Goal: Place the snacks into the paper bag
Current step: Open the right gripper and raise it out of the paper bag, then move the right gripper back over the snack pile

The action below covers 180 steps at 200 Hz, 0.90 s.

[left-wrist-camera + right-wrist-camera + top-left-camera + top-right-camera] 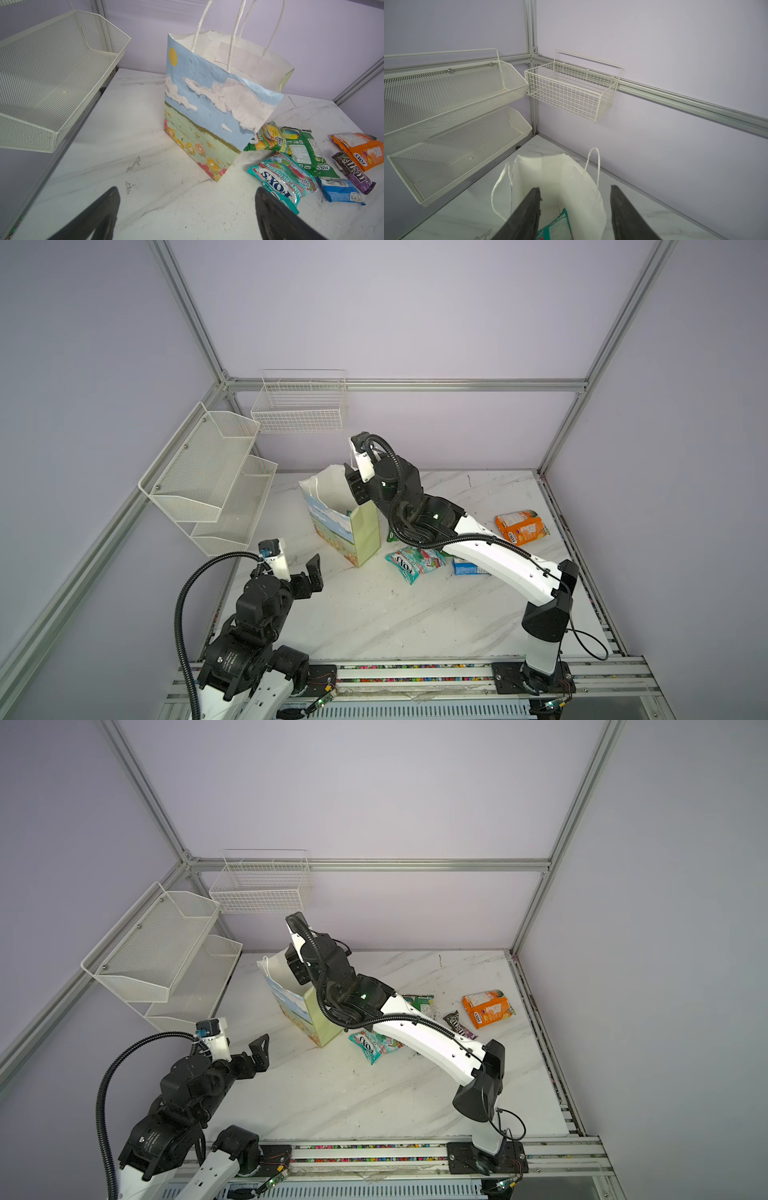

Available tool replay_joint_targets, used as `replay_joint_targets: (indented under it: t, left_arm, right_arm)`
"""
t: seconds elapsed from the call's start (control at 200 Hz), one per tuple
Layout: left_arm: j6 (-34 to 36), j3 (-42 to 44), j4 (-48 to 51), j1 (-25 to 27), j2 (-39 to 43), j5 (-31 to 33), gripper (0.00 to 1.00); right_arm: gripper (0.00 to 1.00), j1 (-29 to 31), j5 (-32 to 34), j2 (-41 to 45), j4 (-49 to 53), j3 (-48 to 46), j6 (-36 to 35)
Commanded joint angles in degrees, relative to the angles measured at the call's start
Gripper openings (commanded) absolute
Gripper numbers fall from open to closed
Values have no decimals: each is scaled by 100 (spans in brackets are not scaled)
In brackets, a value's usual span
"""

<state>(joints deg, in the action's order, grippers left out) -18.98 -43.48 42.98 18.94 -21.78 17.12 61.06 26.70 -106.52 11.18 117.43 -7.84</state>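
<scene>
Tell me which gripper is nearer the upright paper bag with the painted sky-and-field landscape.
Right. The right gripper hangs over the open mouth of the paper bag; the left gripper hovers above the marble table, clear of its painted face.

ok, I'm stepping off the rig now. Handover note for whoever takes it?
Left gripper: open, empty, over the table left of the bag.
Right gripper: open over the bag's mouth, gripping nothing.
Done: one teal packet in the bag.
Left: six on the table right of the bag: other teal, green, second green, orange, purple bar, blue.
</scene>
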Motion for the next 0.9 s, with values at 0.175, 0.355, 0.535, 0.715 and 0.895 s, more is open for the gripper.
replay_joint_targets:
  t: [0.175, 0.355, 0.535, 0.715, 0.895]
  left_arm:
    - [-35, 67, -119, 31, 7, -51, 100]
    - [-39, 60, -121, 30, 7, -47, 100]
    - [-35, 60, -119, 33, -2, -47, 100]
    - [-35, 59, -120, 31, -19, -57, 100]
    - [-35, 59, -120, 29, -28, -70, 100]
  right_arm:
    - [59, -294, 7, 823, -160, -1016, 736]
    - [60, -787, -509, 1364, -160, -1842, 1340]
    - [62, -1157, -775, 1758, -114, -2530, 1751]
    - [64, -1453, -956, 2095, -116, -3102, 2058]
    - [65, -1748, -1255, 2357, -120, -3595, 2400]
